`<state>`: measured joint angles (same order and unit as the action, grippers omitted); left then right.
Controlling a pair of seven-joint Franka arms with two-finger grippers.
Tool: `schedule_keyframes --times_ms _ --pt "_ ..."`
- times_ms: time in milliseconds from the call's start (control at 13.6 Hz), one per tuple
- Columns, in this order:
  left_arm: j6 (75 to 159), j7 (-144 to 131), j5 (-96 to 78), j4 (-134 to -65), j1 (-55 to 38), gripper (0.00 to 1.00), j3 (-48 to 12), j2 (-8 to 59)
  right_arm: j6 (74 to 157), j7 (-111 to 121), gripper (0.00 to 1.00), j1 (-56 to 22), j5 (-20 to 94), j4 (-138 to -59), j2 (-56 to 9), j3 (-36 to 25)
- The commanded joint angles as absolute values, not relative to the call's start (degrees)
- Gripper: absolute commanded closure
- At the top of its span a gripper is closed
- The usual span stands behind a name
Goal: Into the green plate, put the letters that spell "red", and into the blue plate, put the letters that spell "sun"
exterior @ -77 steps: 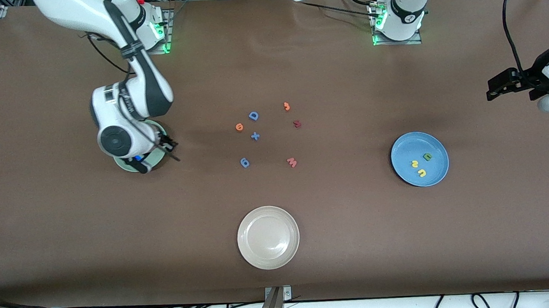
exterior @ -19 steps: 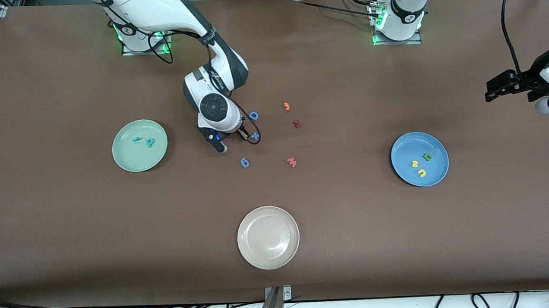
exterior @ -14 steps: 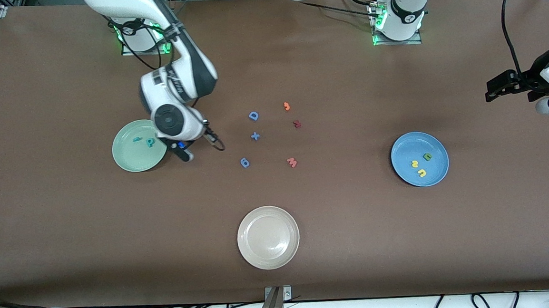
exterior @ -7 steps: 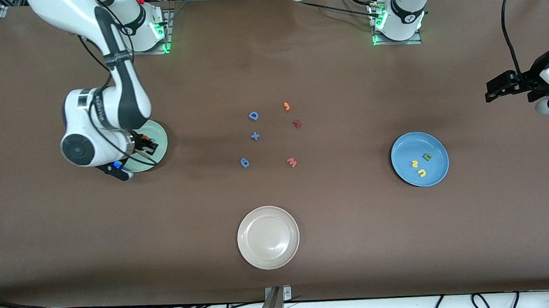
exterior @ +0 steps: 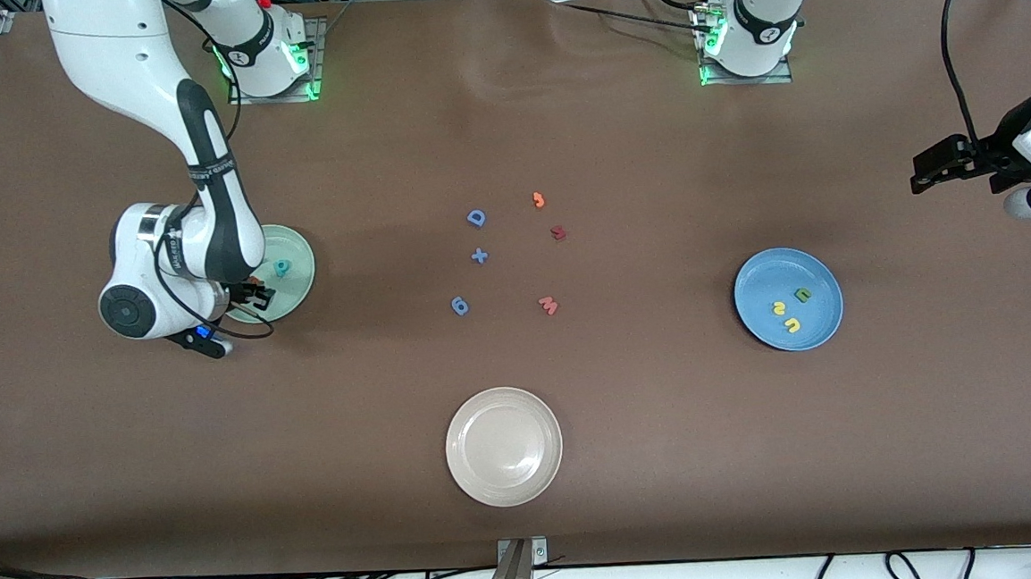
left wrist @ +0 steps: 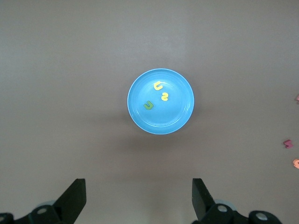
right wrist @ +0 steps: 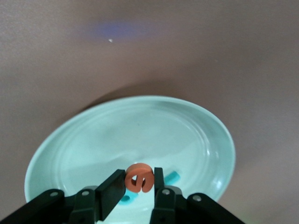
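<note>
Small orange foam "e" (right wrist: pixel 139 177) upright, pinched above round mint-green plate (exterior: pixel 300 271) with teal foam letters (exterior: pixel 281 267), yellow "s" (exterior: pixel 778 308), yellow "u" (exterior: pixel 792 325), green "n" (exterior: pixel 803 294) flat in round blue plate (exterior: pixel 761 274), toward the left arm's end

No printed text or labels legible

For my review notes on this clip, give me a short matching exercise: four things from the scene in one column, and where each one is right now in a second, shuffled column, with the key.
Things:
1. orange "e"
2. yellow "s"
3. blue "D"
4. teal "d"

Places:
A. lying in the green plate
B. on the bare table, mid-table among the loose letters
C. pinched in the right gripper, over the green plate
D. lying in the blue plate

Pairs: 1-C, 2-D, 3-B, 4-A

The left gripper waits open, above the blue plate's end of the table.
</note>
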<state>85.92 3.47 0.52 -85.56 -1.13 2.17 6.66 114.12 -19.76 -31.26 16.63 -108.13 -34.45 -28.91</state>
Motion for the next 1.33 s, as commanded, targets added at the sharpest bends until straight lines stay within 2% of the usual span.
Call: schedule_keyframes --times_ms 0,74,221,295,369,443,664,1033,1254 --pt "85.7 4.7 -1.3 -84.6 -0.7 0.00 2.3 7.0 115.0 -18.8 0.74 -31.4 17.9 -107.8 -34.9 -28.8" --pt "85.7 4.7 -1.3 -84.6 -0.7 0.00 2.3 7.1 115.0 -18.8 0.63 -31.4 17.9 -107.8 -34.9 -28.8" --pt "85.7 4.7 -1.3 -84.6 -0.7 0.00 2.3 7.1 114.9 -18.9 0.19 -31.3 17.9 -107.8 -34.9 -28.8" --pt "86.0 4.7 -1.3 -84.6 -0.7 0.00 2.3 7.1 114.4 -18.9 0.07 -31.3 17.9 -107.8 -34.6 -28.8" --pt "86.0 4.7 -1.3 -84.6 -0.7 0.00 2.3 7.1 114.2 -18.9 0.02 -31.3 17.9 -107.7 -34.1 -28.9" --pt "86.0 4.7 -1.3 -84.6 -0.7 0.00 2.3 7.1 113.1 -19.0 0.02 -31.4 17.9 -107.4 -32.8 -29.1" --pt "86.0 4.7 -1.3 -84.6 -0.7 0.00 2.3 7.1 103.0 -19.2 0.01 -31.3 17.7 -103.2 -27.9 -30.5" --pt "86.0 4.7 -1.3 -84.6 -0.8 0.00 2.3 7.1 82.7 -18.5 0.01 -31.2 17.1 -84.3 -25.1 -35.1" --pt "86.0 4.7 -1.3 -84.6 -0.7 0.00 2.3 7.1 79.8 -13.7 0.01 -31.2 17.1 -75.5 -25.0 -36.9"
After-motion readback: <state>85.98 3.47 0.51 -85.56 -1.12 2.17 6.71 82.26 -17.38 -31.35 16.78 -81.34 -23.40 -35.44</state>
